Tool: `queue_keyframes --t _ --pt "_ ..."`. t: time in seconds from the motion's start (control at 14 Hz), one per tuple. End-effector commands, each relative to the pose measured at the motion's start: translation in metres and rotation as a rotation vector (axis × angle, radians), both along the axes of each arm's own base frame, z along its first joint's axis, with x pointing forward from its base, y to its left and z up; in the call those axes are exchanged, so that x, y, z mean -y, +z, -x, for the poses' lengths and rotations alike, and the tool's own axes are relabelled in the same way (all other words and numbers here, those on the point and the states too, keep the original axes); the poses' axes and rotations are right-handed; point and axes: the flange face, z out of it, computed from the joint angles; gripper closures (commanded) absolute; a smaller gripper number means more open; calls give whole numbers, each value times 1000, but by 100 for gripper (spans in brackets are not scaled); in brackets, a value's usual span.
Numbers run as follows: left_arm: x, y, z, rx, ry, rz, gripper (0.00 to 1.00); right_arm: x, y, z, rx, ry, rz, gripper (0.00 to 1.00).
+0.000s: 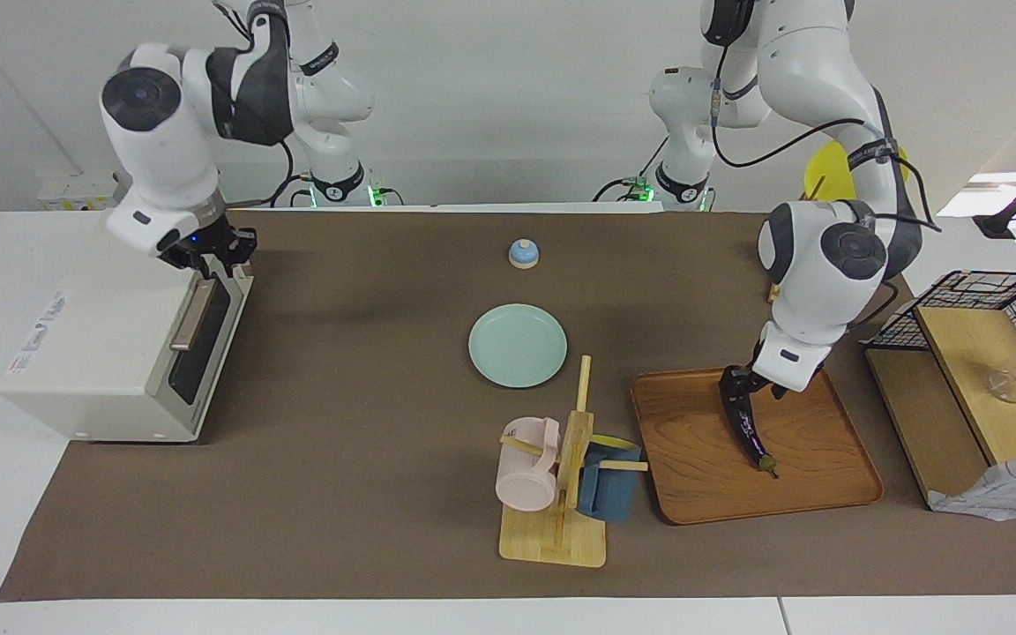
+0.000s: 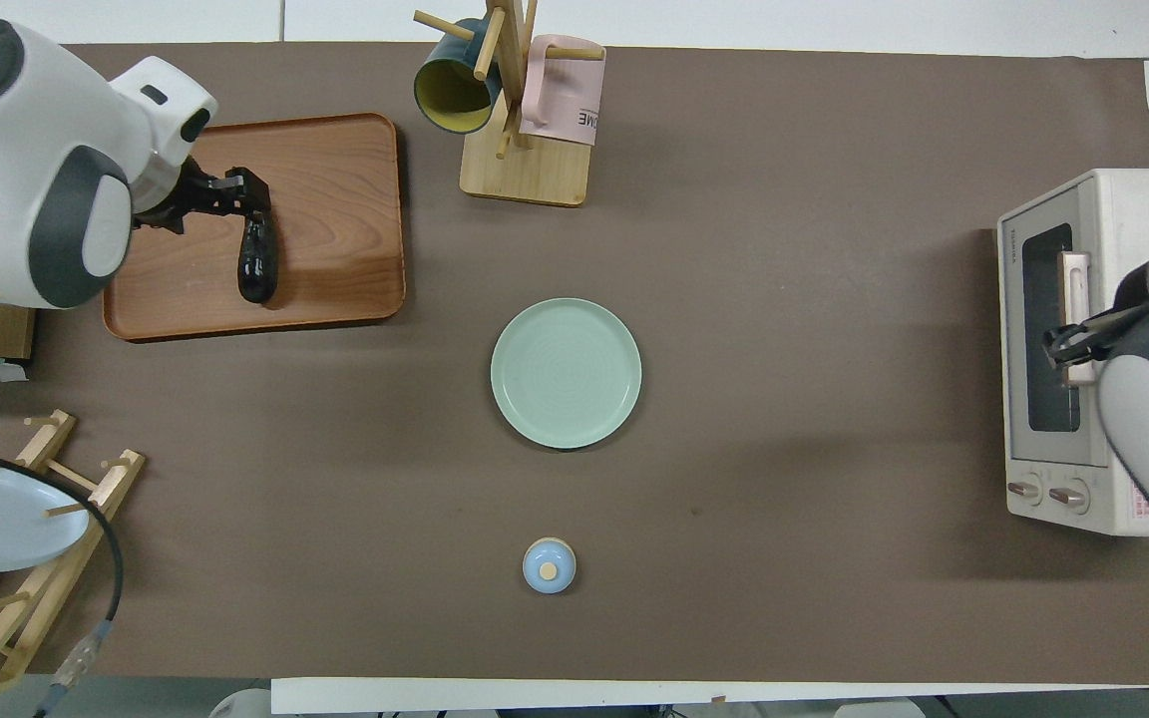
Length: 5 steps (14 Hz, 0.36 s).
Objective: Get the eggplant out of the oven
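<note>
The eggplant (image 1: 748, 432) is dark and slender. It is tilted, just let go by my opening left gripper (image 1: 735, 383), stem tip down, low over the wooden tray (image 1: 825, 476); I cannot tell whether the tip touches the tray. The overhead view shows the eggplant (image 2: 257, 261), the left gripper (image 2: 247, 199) opening at its upper end, and the tray (image 2: 335, 160). The off-white oven (image 1: 93, 353) stands at the right arm's end of the table with its dark glass door closed. My right gripper (image 1: 208, 254) is at the end of the door's bar handle (image 1: 190, 316) nearest the robots, also in the overhead view (image 2: 1068, 349).
A pale green plate (image 1: 517, 345) lies mid-table. A small blue knob-topped object (image 1: 523, 254) sits nearer the robots. A wooden mug stand (image 1: 561, 494) holds a pink and a blue mug beside the tray. A wire basket on wooden boxes (image 1: 967, 388) and a dish rack (image 2: 26, 538) stand at the left arm's end.
</note>
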Motion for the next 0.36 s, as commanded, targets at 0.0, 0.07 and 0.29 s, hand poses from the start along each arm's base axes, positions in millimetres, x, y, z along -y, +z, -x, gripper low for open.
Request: queue_keyframes --t 0.0,0.07,0.29 --pt "-30 115 74 -26 -12 31 0 -2 77 1 40 -19 -57 0" --pt "-37 140 95 -34 -10 37 0 0 91 6 37 -27 -60 0" --pt "-51 196 137 -30 -42 48 0 12 93 11 17 -58 -56 0"
